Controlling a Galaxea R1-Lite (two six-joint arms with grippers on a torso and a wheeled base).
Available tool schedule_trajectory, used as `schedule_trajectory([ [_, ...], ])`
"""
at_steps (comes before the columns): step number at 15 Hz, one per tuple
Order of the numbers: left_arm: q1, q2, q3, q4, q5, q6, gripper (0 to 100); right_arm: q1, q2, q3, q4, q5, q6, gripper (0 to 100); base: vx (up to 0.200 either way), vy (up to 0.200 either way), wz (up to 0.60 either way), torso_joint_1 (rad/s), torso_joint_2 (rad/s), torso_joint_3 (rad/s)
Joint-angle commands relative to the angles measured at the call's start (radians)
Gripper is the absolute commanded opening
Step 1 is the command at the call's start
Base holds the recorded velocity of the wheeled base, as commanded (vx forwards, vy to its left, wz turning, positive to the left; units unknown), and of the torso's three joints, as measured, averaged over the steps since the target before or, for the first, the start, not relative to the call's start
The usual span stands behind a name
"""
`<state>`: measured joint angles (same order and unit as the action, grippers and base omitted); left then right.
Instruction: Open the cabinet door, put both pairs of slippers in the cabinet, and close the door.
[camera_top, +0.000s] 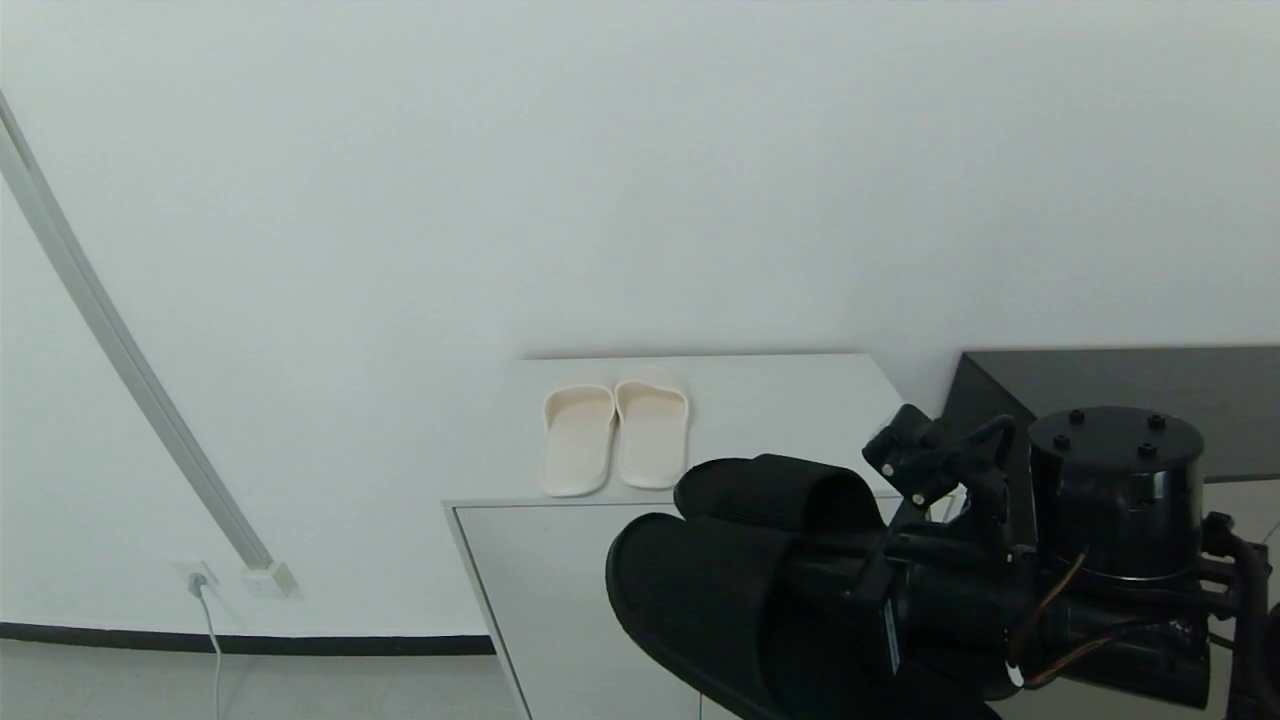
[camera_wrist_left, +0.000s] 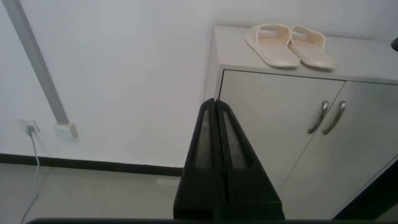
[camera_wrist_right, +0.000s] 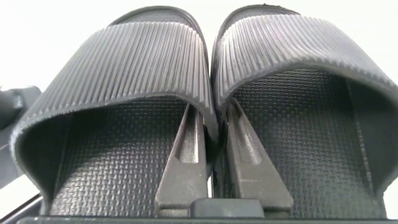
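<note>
Black slippers (camera_top: 740, 570) pinched as pair in right gripper (camera_wrist_right: 212, 118), jaws clamped on touching inner walls, held up near cabinet (camera_wrist_left: 267, 112). Left gripper (camera_wrist_left: 215, 106) pressed closed, nothing in it. Doors look closed (handles (camera_wrist_left: 318, 117) free), so I'd hook one with left, keep right level. Cream slippers (camera_top: 615, 435) on cabinet top.

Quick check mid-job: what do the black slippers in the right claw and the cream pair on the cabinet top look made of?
Black ribbed slippers: probably soft rubber or foam with a matte finish, judging by the fine ribs on the straps, the textured grid footbeds and the lack of shine.
Cream moulded slippers: likely one-piece foam or plastic, since they look smooth, seamless and slightly satin.
</note>
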<state>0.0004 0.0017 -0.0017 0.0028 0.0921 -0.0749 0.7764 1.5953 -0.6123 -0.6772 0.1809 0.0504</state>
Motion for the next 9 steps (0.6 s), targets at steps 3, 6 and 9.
schedule_trajectory([
  [3, 0.001, 0.000, 0.000, 0.000, 0.000, 0.000, 0, 0.001, 0.006, 0.006, -0.001, 0.000, 0.000, 0, 0.000, 0.000, 0.00, 0.000, 0.00, 0.000],
  [6, 0.001, 0.000, 0.000, 0.000, 0.000, 0.000, 0, 0.001, 0.006, 0.009, -0.002, 0.002, 0.000, 0, 0.000, 0.000, 0.00, 0.000, 0.00, 0.000],
  [9, 0.001, 0.000, 0.000, 0.000, 0.000, 0.000, 0, 0.001, 0.005, 0.013, -0.004, 0.003, 0.000, 0, 0.000, 0.000, 0.00, 0.000, 0.00, 0.000],
])
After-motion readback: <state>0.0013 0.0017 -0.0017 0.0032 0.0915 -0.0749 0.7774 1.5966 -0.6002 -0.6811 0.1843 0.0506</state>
